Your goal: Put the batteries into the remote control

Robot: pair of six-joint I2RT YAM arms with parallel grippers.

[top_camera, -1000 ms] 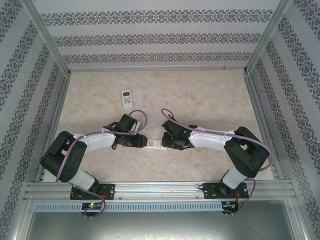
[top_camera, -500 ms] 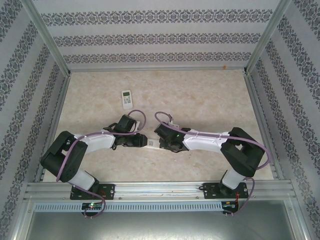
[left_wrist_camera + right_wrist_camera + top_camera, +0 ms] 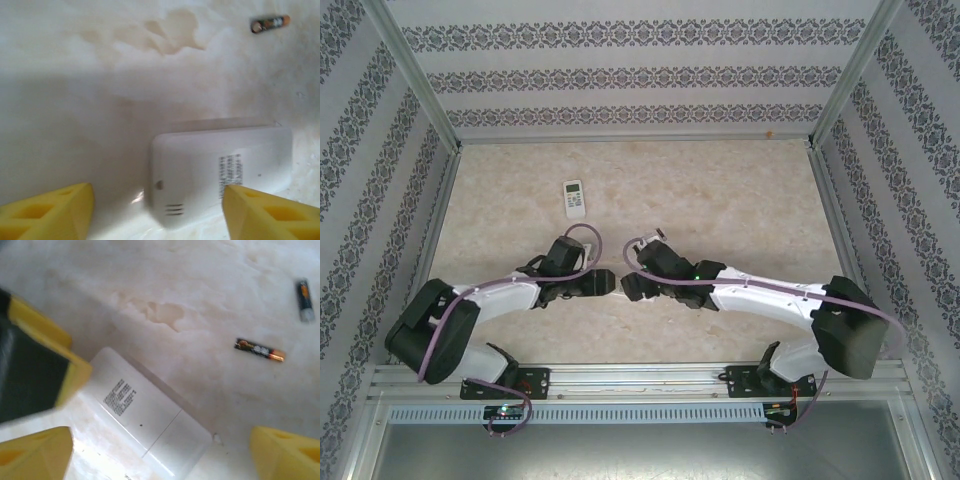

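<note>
Two batteries [image 3: 260, 350] lie loose on the bench [image 3: 200, 280] beyond the remote [image 3: 150, 425], the nearer slantwise to its length. My left hand [image 3: 157, 205] and right hand [image 3: 160, 450] straddle the remote, spread wide and holding nothing. I judge the left nearer.

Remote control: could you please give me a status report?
Left fingers open, right fingers open. White plastic remote lies between, unheld. Two slim dark batteries loose beyond. Nothing blocking.

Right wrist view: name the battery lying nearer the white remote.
The crosswise battery with the copper tip, closer to the remote; the other battery lies farther off at the right edge.
</note>
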